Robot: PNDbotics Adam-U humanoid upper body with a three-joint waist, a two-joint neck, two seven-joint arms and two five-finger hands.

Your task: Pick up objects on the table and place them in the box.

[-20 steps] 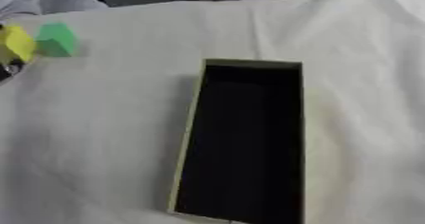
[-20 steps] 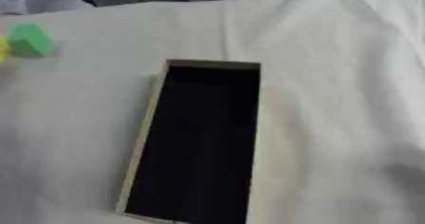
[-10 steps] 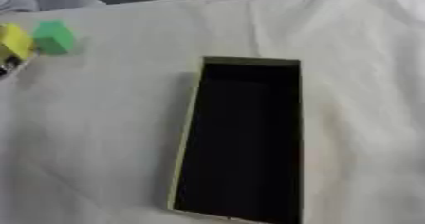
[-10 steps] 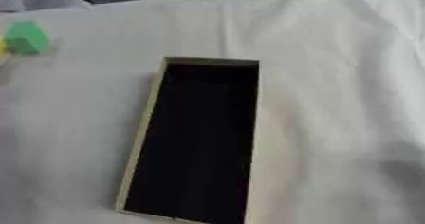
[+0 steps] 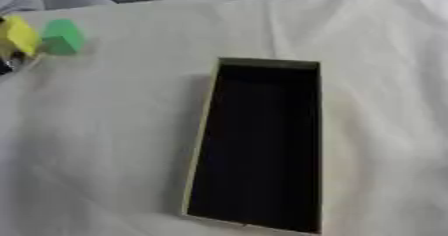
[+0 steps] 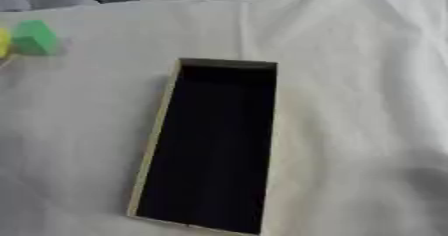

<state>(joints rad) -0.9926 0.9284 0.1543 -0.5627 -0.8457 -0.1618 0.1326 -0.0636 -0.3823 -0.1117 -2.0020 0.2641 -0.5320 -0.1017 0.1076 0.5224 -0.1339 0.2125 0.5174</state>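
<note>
Only my left hand is partly in view, beside the yellow block, so the state of my hands is unknown; the green block (image 5: 62, 36) sits far left of the box (image 5: 199, 145), probably nearer my left arm, on the cloth-covered counter (image 5: 105, 130)

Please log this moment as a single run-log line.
box: open, dark inside, nothing seen in it | green block (on cloth) and yellow block: far left, outside box | left hand: partly in view, state unknown; right hand: not in view, state unknown
</note>
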